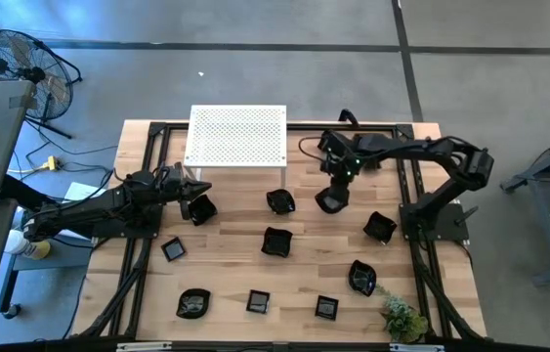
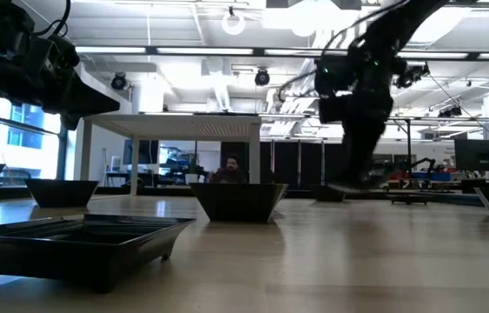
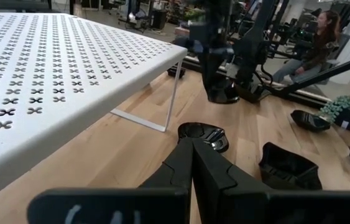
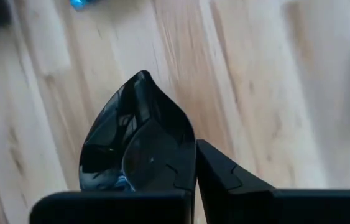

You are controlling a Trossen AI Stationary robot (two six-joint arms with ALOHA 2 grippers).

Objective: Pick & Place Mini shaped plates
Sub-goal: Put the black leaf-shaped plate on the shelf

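Observation:
Several mini shaped plates, small glossy black dishes, lie spread over the wooden table (image 1: 226, 274). My right gripper (image 1: 332, 196) is shut on one of them, a pointed plate (image 4: 138, 134), by its rim, at the table's back middle. In the low view that plate (image 2: 348, 185) hangs low under the right arm. My left gripper (image 1: 198, 207) is shut near the front left leg of the white platform (image 1: 236, 136). Nothing shows between its fingers (image 3: 181, 165). A scalloped plate (image 3: 207, 132) rests on the wood just beyond their tips.
Other plates sit at the middle (image 1: 276, 242), right (image 1: 380, 227), and along the front (image 1: 258, 301). A small green plant (image 1: 403, 318) stands at the front right corner. A person sits beyond the table (image 3: 324, 37). A fan (image 1: 21, 64) stands off the table.

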